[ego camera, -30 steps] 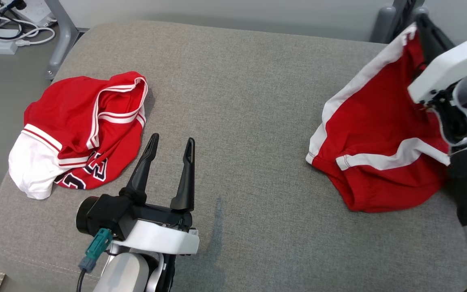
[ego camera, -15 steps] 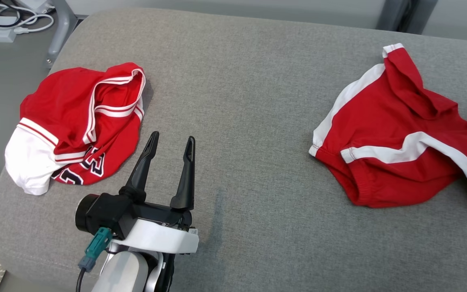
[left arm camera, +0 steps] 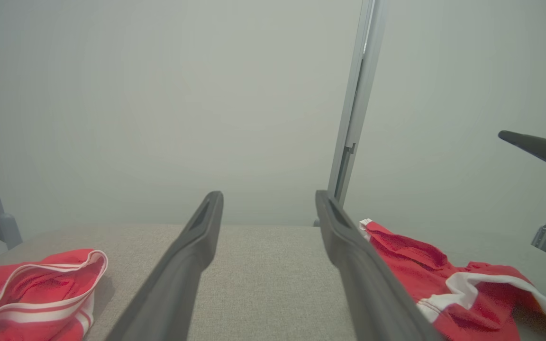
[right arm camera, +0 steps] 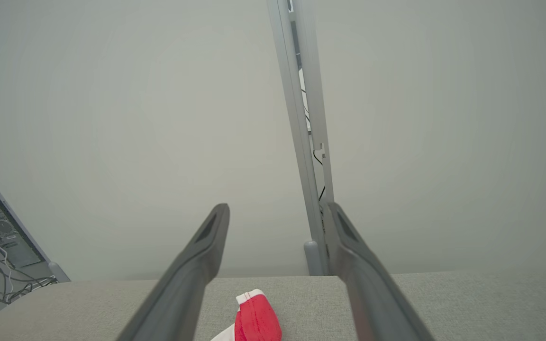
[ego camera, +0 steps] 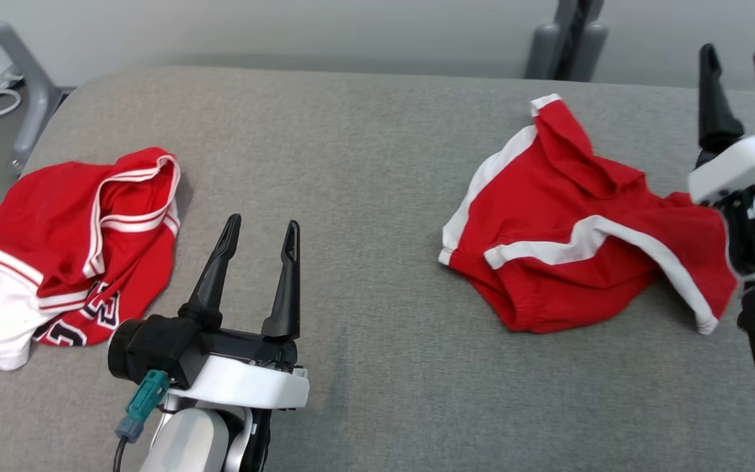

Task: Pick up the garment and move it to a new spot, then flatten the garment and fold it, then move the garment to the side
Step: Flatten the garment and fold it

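Observation:
The garment (ego camera: 548, 223), red with white stripes, lies crumpled on the right half of the grey cushion (ego camera: 364, 164). My right gripper (ego camera: 738, 59) stands open and empty just right of it, fingers pointing to the cushion's far edge. A corner of the garment (right arm camera: 254, 322) shows low between its fingers in the right wrist view. My left gripper (ego camera: 263, 223) rests open and empty at the front left, well apart from the garment. In the left wrist view, the garment (left arm camera: 443, 279) lies to the right of that gripper (left arm camera: 268, 196).
A second red and white jersey (ego camera: 56, 249) with dark numbers is bunched at the cushion's left end. Behind the cushion a grey metal post (ego camera: 567, 33) stands against the wall. A frame leg (ego camera: 23, 98) and cables are on the floor at the far left.
My right gripper opened and let go of the garment, which dropped from hanging to lying on the cushion. The head camera has shifted. The left gripper has moved slightly.

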